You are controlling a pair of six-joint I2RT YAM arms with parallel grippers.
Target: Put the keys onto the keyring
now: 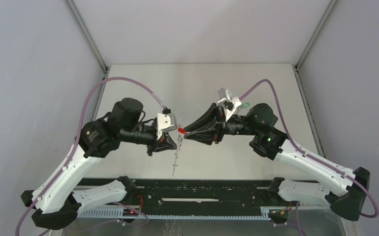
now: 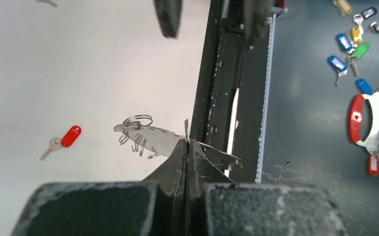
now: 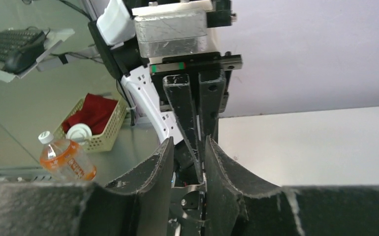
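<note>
My left gripper [image 2: 187,147] has its fingers pressed together on the keyring [image 2: 137,121], and the chain trails off from the pinch (I can't tell whether its loose end touches the table [image 2: 54,73]). The right gripper [image 3: 189,142] is partly spread, flanking the left tips, and looks empty. The red key [image 2: 71,136] lies flat below, head toward the ring and blade pointing away. I judge the free right arm nearer to it. The green key [image 1: 245,104] lies by the right wrist.

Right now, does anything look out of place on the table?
The red key lies loose on the table, apart from the keyring dangling from the shut left end effector. The green key sits alone farther back.
</note>
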